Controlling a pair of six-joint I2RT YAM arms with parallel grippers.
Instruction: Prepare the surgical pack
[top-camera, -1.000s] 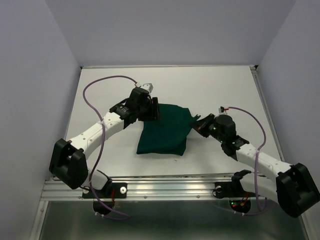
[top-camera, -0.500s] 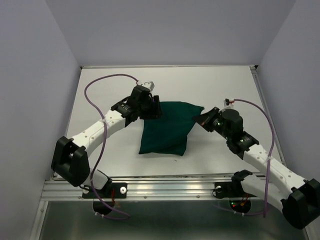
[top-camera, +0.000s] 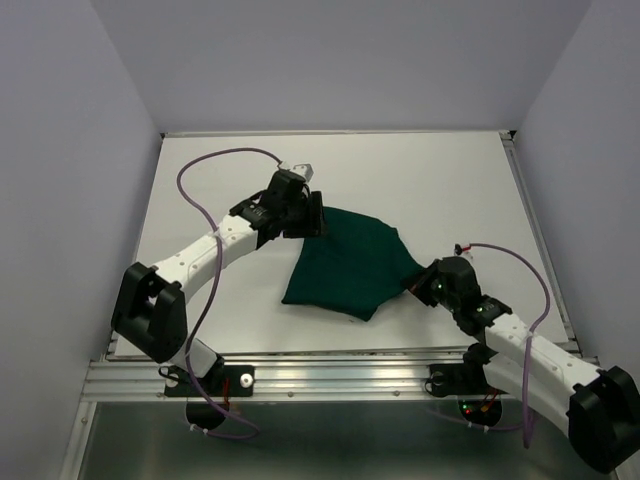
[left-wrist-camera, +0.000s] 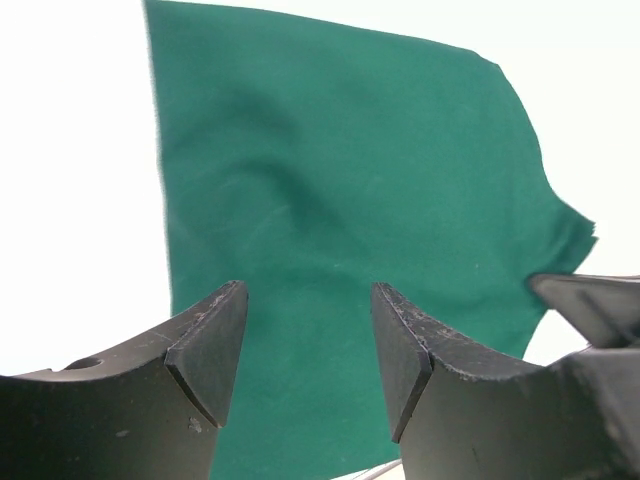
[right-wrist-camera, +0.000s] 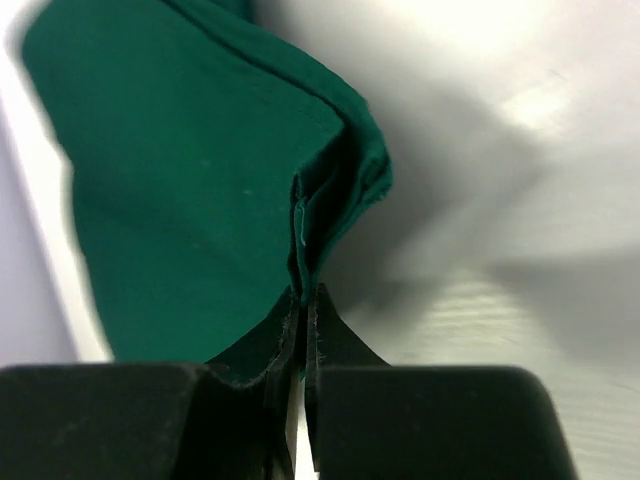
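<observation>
Green drape (top-camera: 350, 265), one corner tight inside the right end effector (top-camera: 413, 288)

Bright, even light; table (left-wrist-camera: 60, 150) glares white, near fingers (right-wrist-camera: 120, 420) blurred.

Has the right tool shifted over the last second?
Yes. The right tool, shut on a corner of the drape, has pulled back toward the near rail.
</observation>
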